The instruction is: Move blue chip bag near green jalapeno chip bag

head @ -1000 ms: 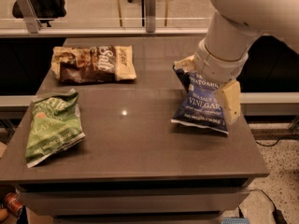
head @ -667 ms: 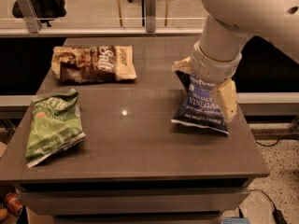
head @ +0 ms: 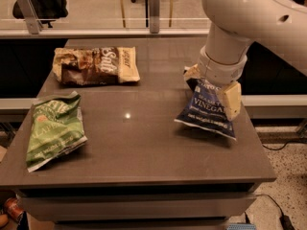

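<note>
The blue chip bag (head: 207, 110), navy with white "VINEGAR" lettering, is at the right side of the grey table (head: 144, 152). My gripper (head: 214, 86) comes down from the white arm at the upper right and is closing around the bag's upper part. One cream finger (head: 231, 99) shows over the bag's right side. The bag rests tilted, its lower edge just off the tabletop with a shadow beneath it. The green jalapeno chip bag (head: 53, 127) lies flat near the table's left edge, far from the blue bag.
A brown-and-cream "Salt" bag (head: 96, 65) lies at the back left of the table. A glass-and-metal railing (head: 153, 6) runs behind the table. The table's right edge is close to the blue bag, and the floor lies beyond it.
The arm has leaned slightly to the left. The blue bag is still on the table, with the gripper starting to close around it. The green and Salt bags have not moved.
</note>
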`<act>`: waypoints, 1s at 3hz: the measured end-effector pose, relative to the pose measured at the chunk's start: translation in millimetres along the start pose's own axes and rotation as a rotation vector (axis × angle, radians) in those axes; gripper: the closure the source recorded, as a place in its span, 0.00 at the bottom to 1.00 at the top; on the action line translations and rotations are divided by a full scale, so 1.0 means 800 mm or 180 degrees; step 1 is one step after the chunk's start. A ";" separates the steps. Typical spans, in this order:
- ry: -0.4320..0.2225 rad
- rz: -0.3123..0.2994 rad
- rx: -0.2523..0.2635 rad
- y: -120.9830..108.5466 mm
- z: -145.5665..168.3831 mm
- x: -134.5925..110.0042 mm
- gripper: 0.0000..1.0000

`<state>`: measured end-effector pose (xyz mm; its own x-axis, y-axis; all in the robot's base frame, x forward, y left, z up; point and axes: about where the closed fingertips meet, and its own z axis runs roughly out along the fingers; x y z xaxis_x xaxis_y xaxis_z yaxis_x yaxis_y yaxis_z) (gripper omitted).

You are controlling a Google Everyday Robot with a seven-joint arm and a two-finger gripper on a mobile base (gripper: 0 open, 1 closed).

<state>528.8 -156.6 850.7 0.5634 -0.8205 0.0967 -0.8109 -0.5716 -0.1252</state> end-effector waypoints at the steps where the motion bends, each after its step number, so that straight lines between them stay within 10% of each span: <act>1: 0.0015 0.0042 -0.0017 0.004 0.006 0.011 0.41; 3: 0.0018 0.0030 -0.0019 0.010 -0.006 0.015 0.87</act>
<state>528.4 -170.9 855.5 0.5549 -0.8258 0.1011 -0.8171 -0.5638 -0.1202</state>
